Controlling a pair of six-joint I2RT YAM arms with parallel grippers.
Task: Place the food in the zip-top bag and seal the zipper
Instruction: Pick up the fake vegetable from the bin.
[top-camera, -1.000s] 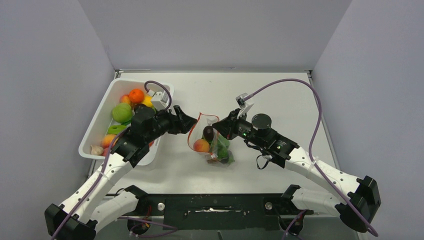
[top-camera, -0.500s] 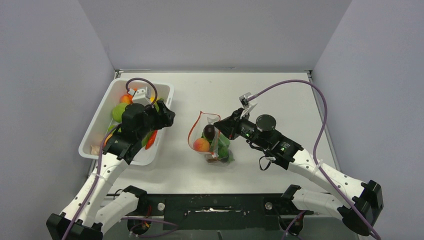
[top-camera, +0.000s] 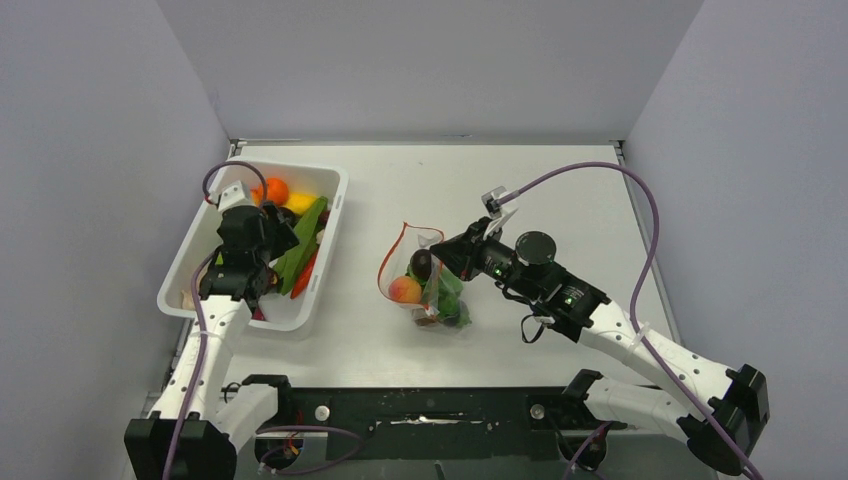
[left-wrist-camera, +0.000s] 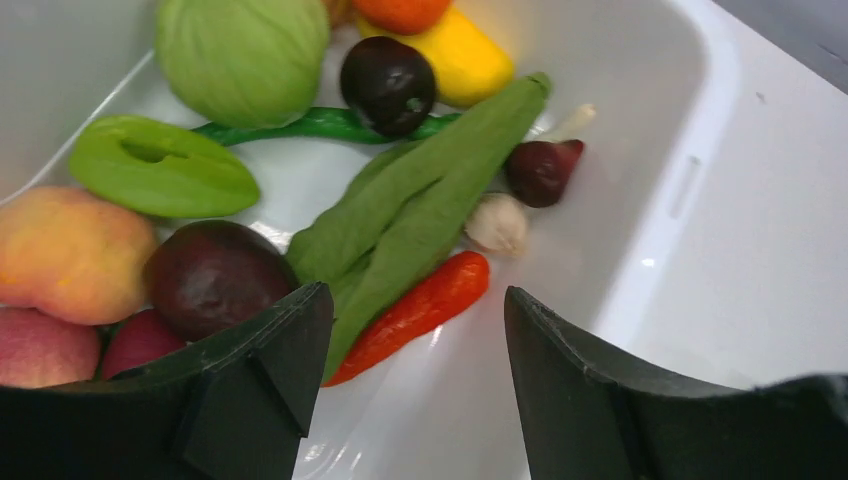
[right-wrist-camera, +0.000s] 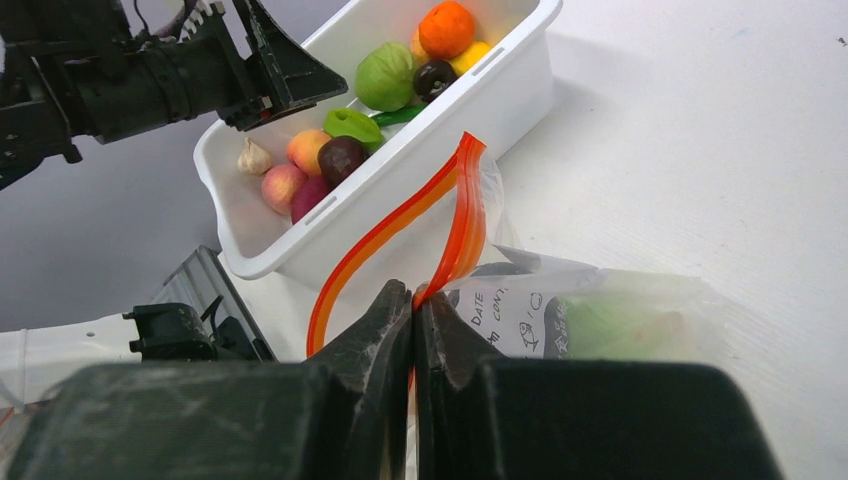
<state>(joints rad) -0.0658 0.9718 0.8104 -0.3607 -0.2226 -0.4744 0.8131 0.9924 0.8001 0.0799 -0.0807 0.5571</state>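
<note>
The clear zip-top bag (top-camera: 432, 290) lies mid-table with its mouth held open; a peach (top-camera: 404, 290), a dark plum (top-camera: 419, 264) and green pieces are inside. Its red-orange zipper (right-wrist-camera: 455, 215) curves up from my right gripper (right-wrist-camera: 414, 300), which is shut on the bag's mouth edge. My left gripper (left-wrist-camera: 415, 330) is open and empty, above the white bin (top-camera: 330, 215) over a red chili (left-wrist-camera: 420, 310) and green lettuce leaf (left-wrist-camera: 420, 210). Plums (left-wrist-camera: 215, 280), peaches (left-wrist-camera: 65, 250), a green ball (left-wrist-camera: 240, 50) and a yellow piece (left-wrist-camera: 465, 60) lie around it.
The bin (right-wrist-camera: 500, 80) stands left of the bag, its near wall close to the bag's mouth. A garlic bulb (left-wrist-camera: 497, 225) and a green bean (left-wrist-camera: 310, 125) lie in it. Grey walls enclose the table on three sides. A purple cable (top-camera: 620, 180) arcs over the right arm.
My left gripper has swung left from beside the bag's mouth to over the bin and come down some, still well above the food. My right gripper has kept its hold on the bag.
</note>
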